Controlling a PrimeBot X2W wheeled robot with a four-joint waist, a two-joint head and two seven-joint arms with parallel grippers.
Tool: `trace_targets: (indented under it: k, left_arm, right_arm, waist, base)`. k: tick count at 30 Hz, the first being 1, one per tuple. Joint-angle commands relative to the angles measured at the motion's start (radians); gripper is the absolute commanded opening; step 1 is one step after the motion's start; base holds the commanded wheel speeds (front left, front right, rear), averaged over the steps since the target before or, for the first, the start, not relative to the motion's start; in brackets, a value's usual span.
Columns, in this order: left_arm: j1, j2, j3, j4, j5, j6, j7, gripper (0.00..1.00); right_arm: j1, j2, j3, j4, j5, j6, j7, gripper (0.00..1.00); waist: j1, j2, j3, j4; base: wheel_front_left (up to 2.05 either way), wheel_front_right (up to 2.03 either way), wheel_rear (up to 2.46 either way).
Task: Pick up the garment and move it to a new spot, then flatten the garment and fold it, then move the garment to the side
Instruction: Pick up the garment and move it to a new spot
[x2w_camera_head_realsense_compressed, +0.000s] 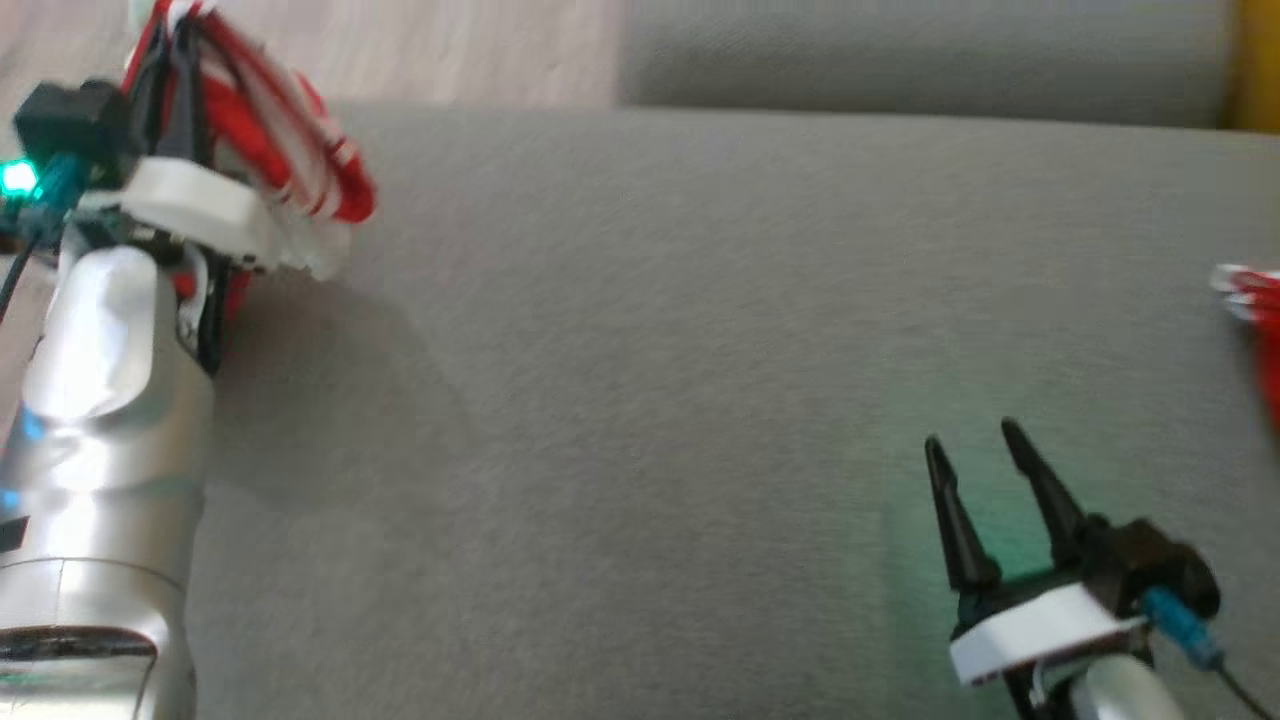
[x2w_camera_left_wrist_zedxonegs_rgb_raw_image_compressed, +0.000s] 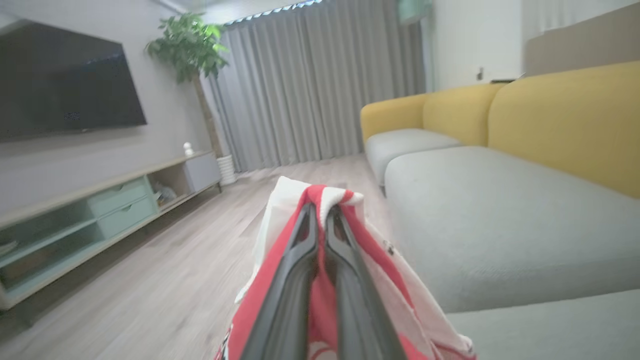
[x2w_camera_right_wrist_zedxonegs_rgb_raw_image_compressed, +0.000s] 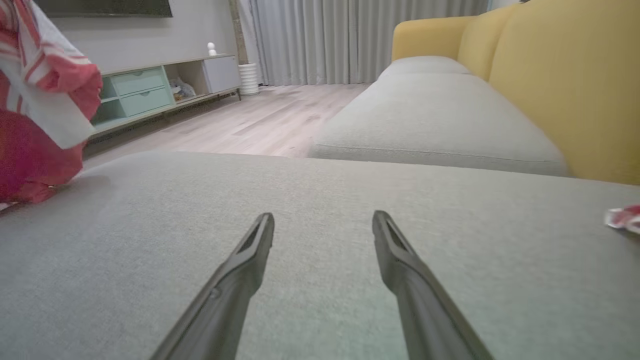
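The garment (x2w_camera_head_realsense_compressed: 300, 150) is red with white stripes and hangs bunched at the far left edge of the grey seat cushion (x2w_camera_head_realsense_compressed: 640, 350). My left gripper (x2w_camera_head_realsense_compressed: 185, 40) is shut on it, lifted above the cushion. In the left wrist view the closed fingers (x2w_camera_left_wrist_zedxonegs_rgb_raw_image_compressed: 322, 210) pinch a red and white fold of the garment (x2w_camera_left_wrist_zedxonegs_rgb_raw_image_compressed: 290, 210). The right wrist view has the garment (x2w_camera_right_wrist_zedxonegs_rgb_raw_image_compressed: 45, 100) dangling at its left, its lower end touching the cushion. My right gripper (x2w_camera_head_realsense_compressed: 970, 436) stands open and empty low over the cushion's front right, fingers spread (x2w_camera_right_wrist_zedxonegs_rgb_raw_image_compressed: 324, 216).
A small red and white piece of cloth (x2w_camera_head_realsense_compressed: 1250, 300) lies at the cushion's right edge (x2w_camera_right_wrist_zedxonegs_rgb_raw_image_compressed: 622, 218). Behind is a yellow sofa back (x2w_camera_right_wrist_zedxonegs_rgb_raw_image_compressed: 565, 75) and a second grey seat (x2w_camera_right_wrist_zedxonegs_rgb_raw_image_compressed: 430, 115). Wooden floor (x2w_camera_left_wrist_zedxonegs_rgb_raw_image_compressed: 150, 280), a TV cabinet (x2w_camera_left_wrist_zedxonegs_rgb_raw_image_compressed: 100, 210) and a potted plant (x2w_camera_left_wrist_zedxonegs_rgb_raw_image_compressed: 190, 45) lie beyond.
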Motion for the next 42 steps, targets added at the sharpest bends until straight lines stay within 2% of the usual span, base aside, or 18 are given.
trace_targets:
  k: [1, 10, 15, 20, 23, 26, 27, 28, 29, 33, 39, 42]
  left_arm:
    - [-0.063, 0.039, 0.001, -0.073, 0.007, -0.009, 0.016, 0.00]
    - [-0.089, -0.013, -0.077, -0.376, -0.020, -0.031, 0.145, 0.00]
    - [-0.055, -0.062, -0.118, -0.456, -0.050, -0.034, 0.201, 0.00]
    - [0.048, -0.102, -0.183, -0.414, -0.052, -0.036, 0.223, 0.00]
    - [0.130, -0.119, -0.229, -0.336, -0.034, -0.030, 0.188, 0.00]
    - [0.207, -0.134, -0.255, -0.232, -0.023, 0.002, 0.110, 0.00]
    - [0.228, -0.139, -0.258, -0.197, -0.023, 0.015, 0.076, 0.23]
    - [0.248, -0.143, -0.262, -0.162, -0.023, 0.026, 0.047, 0.57]
    - [0.267, -0.147, -0.260, -0.132, -0.027, 0.042, 0.023, 1.00]
    - [0.354, -0.164, -0.226, -0.130, -0.076, 0.107, -0.024, 1.00]
    - [0.615, -0.171, -0.174, -0.452, -0.090, 0.183, -0.025, 1.00]
    - [0.751, -0.172, -0.127, -0.603, -0.131, 0.223, -0.025, 1.00]
  right_arm:
    - [0.006, 0.008, 0.012, -0.023, 0.007, -0.001, -0.005, 1.00]
    - [0.044, 0.044, 0.002, -0.043, 0.001, -0.001, -0.005, 1.00]
    - [0.026, 0.048, 0.007, -0.046, 0.007, -0.001, -0.005, 1.00]
    - [0.000, 0.050, 0.023, -0.049, 0.014, -0.001, -0.005, 1.00]
    - [-0.026, 0.054, 0.043, -0.047, 0.020, -0.001, -0.005, 1.00]
    - [-0.048, 0.059, 0.066, -0.039, 0.025, -0.001, -0.005, 1.00]
    - [-0.054, 0.060, 0.071, -0.035, 0.027, -0.001, -0.005, 1.00]
    - [-0.059, 0.061, 0.076, -0.032, 0.028, -0.001, -0.005, 1.00]
    - [-0.061, 0.062, 0.079, -0.028, 0.029, -0.001, -0.005, 1.00]
    - [-0.050, 0.065, 0.064, -0.016, 0.029, -0.001, -0.005, 1.00]
    - [-0.006, 0.067, 0.039, 0.001, 0.018, -0.001, -0.005, 1.00]
    - [0.018, 0.068, 0.033, -0.003, 0.014, -0.001, -0.005, 1.00]
  waist:
    - [0.0003, 0.0000, -0.118, -0.125]
    - [0.0003, 0.0000, -0.140, -0.287]
    - [0.0003, 0.0000, -0.114, -0.344]
    - [0.0003, 0.0000, -0.051, -0.384]
    - [0.0003, 0.0000, 0.007, -0.401]
    - [0.0003, 0.0000, 0.055, -0.413]
    - [0.0003, 0.0000, 0.067, -0.416]
    - [0.0003, 0.0000, 0.074, -0.417]
    - [0.0003, 0.0000, 0.076, -0.417]
    - [0.0003, 0.0000, 0.058, -0.391]
    - [0.0003, 0.0000, -0.032, -0.329]
    - [0.0003, 0.0000, -0.080, -0.298]
  base:
    - [0.00, 0.00, 0.00]
    - [0.00, 0.00, 0.00]
    - [0.00, 0.00, 0.00]
    - [0.00, 0.00, 0.00]
    - [0.00, 0.00, 0.00]
    - [0.00, 0.00, 0.00]
    - [0.00, 0.00, 0.00]
    - [0.00, 0.00, 0.00]
    - [0.00, 0.00, 0.00]
    - [0.00, 0.00, 0.00]
    - [0.00, 0.00, 0.00]
    - [0.00, 0.00, 0.00]
